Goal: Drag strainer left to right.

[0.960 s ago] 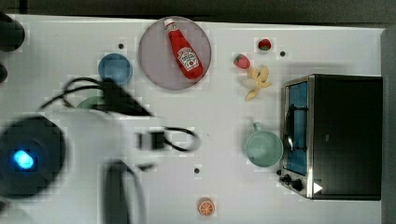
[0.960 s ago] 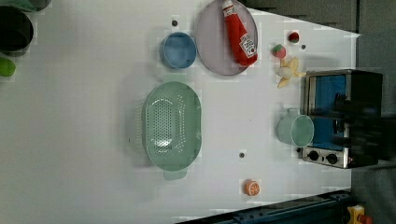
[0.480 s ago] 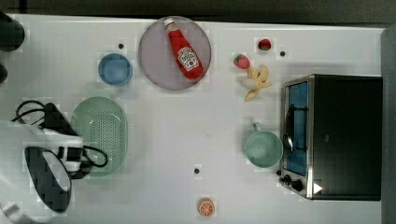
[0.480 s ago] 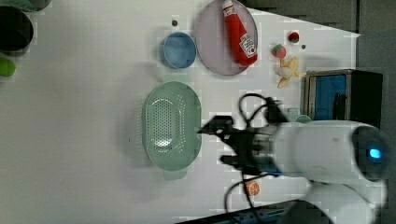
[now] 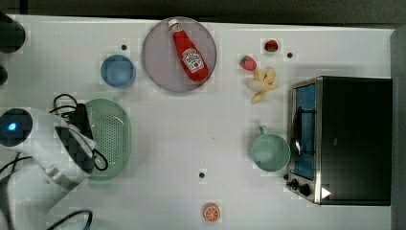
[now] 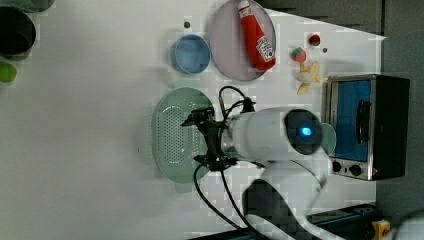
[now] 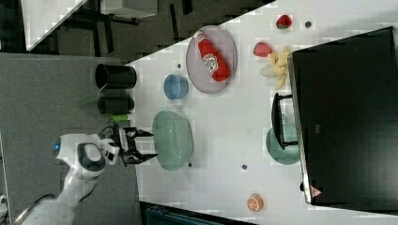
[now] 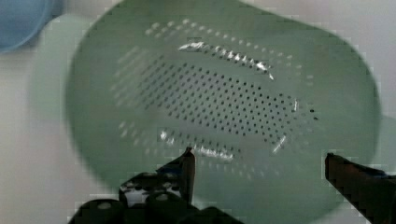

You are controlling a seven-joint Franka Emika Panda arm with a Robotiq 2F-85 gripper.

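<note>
Gripper: black fingers are standing spread wide (image 6: 200,141), hanging over the strainer's rim on the left view's right side; in the wrist view (image 8: 259,161) the two fingertips are framing the perforated bottom with nothing pinched between them.
Gripper in the right view: it (image 7: 138,146) is sitting just off the table's edge, on the right view's left of the strainer, its fingers pointing toward it.
Strainer: pale mint-green oval (image 5: 112,136) is lying on the white table (image 5: 191,143) toward the top view's left, partly covered by the arm (image 5: 43,148); it also shows at (image 6: 172,135), (image 7: 173,139) and (image 8: 219,98).
Blue bowl: it (image 5: 118,71) is sitting near the strainer, apart from it, toward the top view's top.
Plate: grey round plate (image 5: 160,67) is lying just beside the blue bowl, carrying a red ketchup bottle (image 5: 190,55).
Green cup: handled cup (image 5: 269,152) is standing well apart from the strainer, touching or nearly touching the toaster oven (image 5: 352,139).
Fruit: strawberry (image 5: 247,63), bananas (image 5: 263,82) and an orange half (image 5: 210,212) are lying scattered across the table.
</note>
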